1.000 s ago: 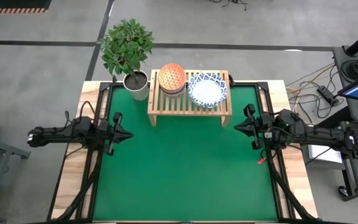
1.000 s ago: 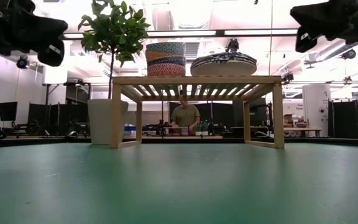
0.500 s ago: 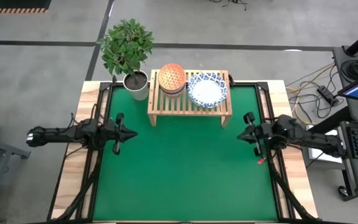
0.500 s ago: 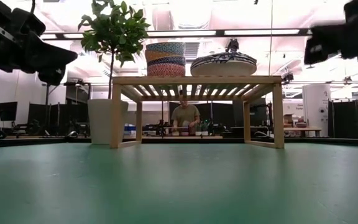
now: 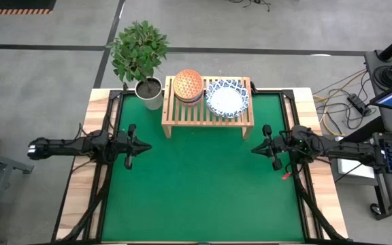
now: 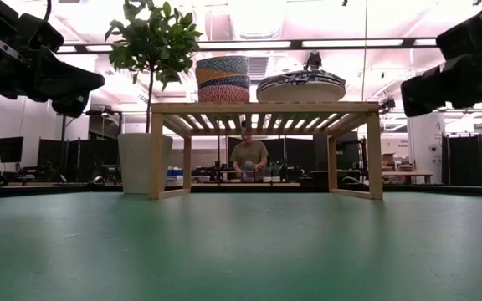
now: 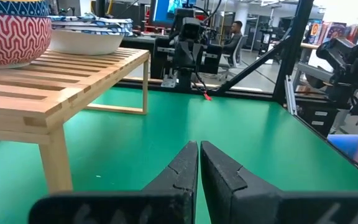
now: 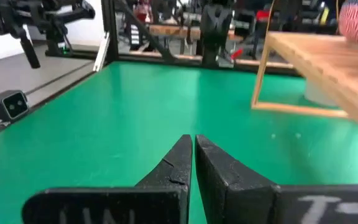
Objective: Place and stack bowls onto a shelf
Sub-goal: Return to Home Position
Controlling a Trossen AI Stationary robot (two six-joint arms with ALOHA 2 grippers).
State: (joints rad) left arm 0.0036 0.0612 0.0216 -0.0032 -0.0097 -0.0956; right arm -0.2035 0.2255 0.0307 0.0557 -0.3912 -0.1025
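Observation:
The light-wood shelf (image 5: 207, 109) stands at the table's far middle on its side legs. On its slatted top rests a stack of smaller bowls (image 5: 188, 86) with an orange-red dotted one uppermost, also in the low view (image 6: 223, 79), and beside it a stack of wide white bowls with blue-patterned rims (image 5: 227, 97), seen from the side in the low view (image 6: 300, 86). My left gripper (image 5: 145, 145) is shut and empty above the table's left side. My right gripper (image 5: 254, 150) is shut and empty above the right side.
A leafy plant in a white pot (image 5: 148, 92) stands at the shelf's left end. The green mat (image 5: 203, 190) lies open in front of the shelf. A person (image 6: 249, 157) stands in the room behind the table.
My right gripper has moved toward the table's near edge and sunk lower over the mat. My left gripper has sunk slightly. The bowls and shelf have stayed still.

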